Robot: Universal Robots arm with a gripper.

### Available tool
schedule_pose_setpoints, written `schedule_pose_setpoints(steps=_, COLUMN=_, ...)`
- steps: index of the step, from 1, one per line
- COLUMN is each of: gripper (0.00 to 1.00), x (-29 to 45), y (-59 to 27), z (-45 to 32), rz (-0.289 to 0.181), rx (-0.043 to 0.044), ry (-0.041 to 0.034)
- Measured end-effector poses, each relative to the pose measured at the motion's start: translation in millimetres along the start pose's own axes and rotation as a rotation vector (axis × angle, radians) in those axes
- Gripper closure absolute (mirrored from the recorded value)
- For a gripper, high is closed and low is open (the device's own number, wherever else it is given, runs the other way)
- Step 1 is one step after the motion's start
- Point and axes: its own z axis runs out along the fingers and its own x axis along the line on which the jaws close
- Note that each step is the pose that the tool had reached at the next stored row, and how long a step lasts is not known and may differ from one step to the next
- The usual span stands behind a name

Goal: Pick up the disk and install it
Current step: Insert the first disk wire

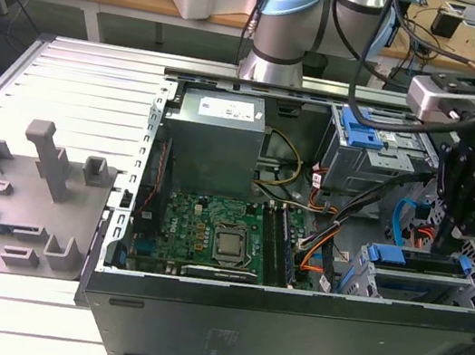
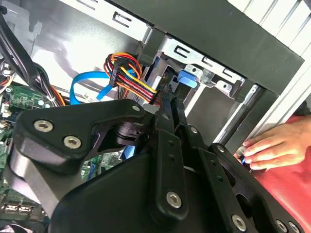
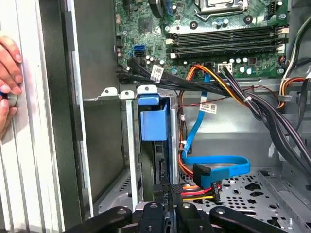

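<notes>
The disk lies in the lower drive cage at the front of the open computer case, on the exterior view's right. Its blue carrier edge faces up, with silver metal below it. My black gripper hangs just above the disk's right end, fingers nearly closed, most likely on something thin. In the first wrist view the gripper points at the grey cage's narrow slot, below a blue plastic piece. The second wrist view shows the gripper close to that cage.
A second drive cage with a blue tab stands behind. Blue, orange and black cables run beside the slot. The motherboard and power supply fill the case's left. A person's hand is over the slatted table, beyond the case's outer edge.
</notes>
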Motion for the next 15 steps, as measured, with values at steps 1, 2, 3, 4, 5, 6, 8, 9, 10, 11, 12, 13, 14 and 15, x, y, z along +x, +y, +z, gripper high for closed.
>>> schedule_pose_setpoints(steps=1, gripper=0.84, x=0.8, y=0.0, z=0.2, rz=-0.004, rx=0.0018, ry=-0.001)
schedule_pose_setpoints(steps=2, gripper=0.84, x=2.0, y=0.1, z=0.4, rz=-0.007, rx=0.0034, ry=-0.0022)
schedule_pose_setpoints(steps=3, gripper=0.84, x=4.9, y=0.1, z=1.0, rz=-0.008, rx=0.0052, ry=-0.0085)
schedule_pose_setpoints(steps=4, gripper=0.84, x=6.6, y=0.2, z=1.3, rz=-0.008, rx=0.0055, ry=-0.0142)
schedule_pose_setpoints(steps=5, gripper=0.84, x=8.0, y=0.3, z=1.6, rz=-0.007, rx=0.0058, ry=-0.0201)
schedule_pose_setpoints(steps=6, gripper=0.84, x=9.3, y=0.6, z=1.9, rz=-0.006, rx=0.0062, ry=-0.0271)
schedule_pose_setpoints(steps=8, gripper=0.84, x=10.3, y=1.1, z=1.9, rz=-0.005, rx=0.0071, ry=-0.0398)
schedule_pose_setpoints(steps=9, gripper=0.84, x=10.3, y=1.2, z=2.0, rz=-0.004, rx=0.0074, ry=-0.0414)
schedule_pose_setpoints(steps=10, gripper=0.84, x=10.3, y=1.2, z=2.0, rz=-0.004, rx=0.0075, ry=-0.0415)
schedule_pose_setpoints(steps=11, gripper=0.84, x=10.3, y=1.2, z=2.0, rz=-0.004, rx=0.0074, ry=-0.0416)
schedule_pose_setpoints(steps=12, gripper=0.84, x=10.3, y=1.3, z=2.0, rz=-0.004, rx=0.0074, ry=-0.0416)
schedule_pose_setpoints(steps=13, gripper=0.84, x=10.4, y=1.3, z=1.9, rz=-0.004, rx=0.0075, ry=-0.0415)
schedule_pose_setpoints(steps=14, gripper=0.84, x=10.4, y=1.3, z=2.0, rz=-0.004, rx=0.0074, ry=-0.0415)
schedule_pose_setpoints(steps=15, gripper=0.84, x=10.4, y=1.4, z=2.0, rz=-0.004, rx=0.0074, ry=-0.0418)
